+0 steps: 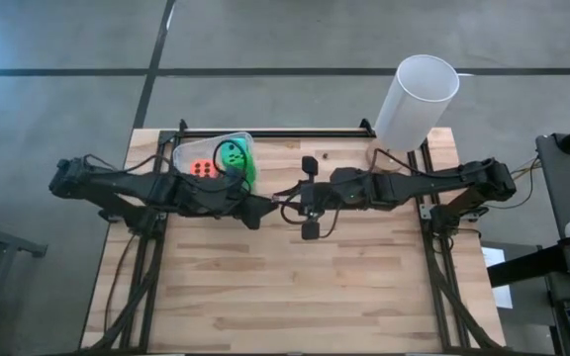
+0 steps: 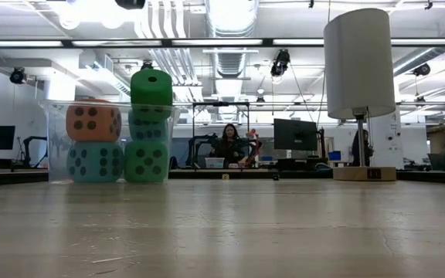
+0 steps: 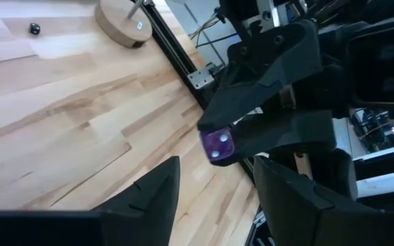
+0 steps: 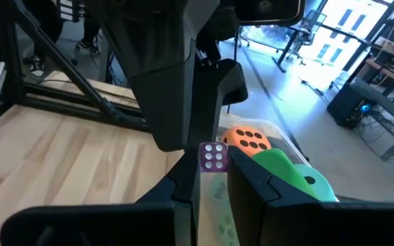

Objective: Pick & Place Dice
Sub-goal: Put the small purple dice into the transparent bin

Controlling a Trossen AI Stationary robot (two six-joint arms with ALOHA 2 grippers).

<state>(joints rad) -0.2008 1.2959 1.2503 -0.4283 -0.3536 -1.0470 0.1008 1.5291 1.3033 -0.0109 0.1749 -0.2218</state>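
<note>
A clear tub (image 1: 236, 143) stands far left on the wooden table. In it sit an orange die (image 2: 93, 120) on a teal die (image 2: 95, 161), with green dice (image 2: 151, 86) stacked beside them. Over the table's middle my right gripper (image 4: 214, 171) is shut on a small purple die (image 3: 217, 145) with white pips. My left gripper (image 3: 217, 169) faces it from the left, open. Its fingers (image 3: 157, 195) stand short of the purple die on either side, touching nothing. My right gripper pinches the small purple die by two opposite sides (image 4: 214, 161) between its two fingers, at their free ends. The fingers come nearly level from the table's right side. The die is lifted clear of the table, a white-pipped face toward the wrist camera.
A tall white cylinder (image 1: 419, 99) on a round wooden base (image 3: 123, 24) stands at the far right corner. A small black object (image 3: 34, 28) lies near it. Metal frame rails (image 1: 265, 133) run along the table's far edge and sides. A person (image 2: 230, 143) sits in the room beyond.
</note>
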